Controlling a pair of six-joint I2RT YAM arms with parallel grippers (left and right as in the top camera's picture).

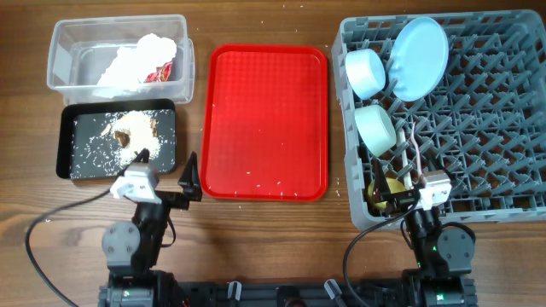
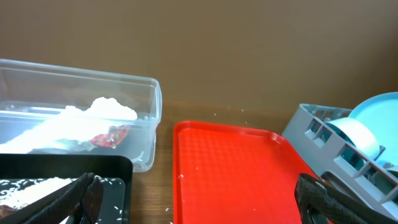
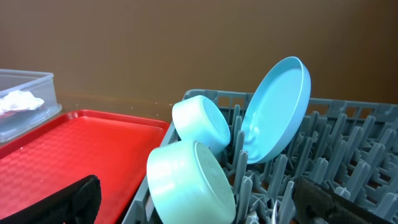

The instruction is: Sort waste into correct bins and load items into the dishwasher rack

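Note:
The clear tub at the back left holds crumpled white paper and a red-and-white wrapper. The black tray in front of it holds brown scraps and rice. The grey rack on the right holds the pale-blue plate, two bowls, a yellow cup and white cutlery. My left gripper is open and empty between the black tray and the red tray. My right gripper is open and empty over the rack's front left corner.
The red serving tray lies in the middle with a few rice grains on it. Loose grains lie on the wood around it. In the left wrist view the tub and red tray lie ahead; the right wrist view shows the bowls and plate.

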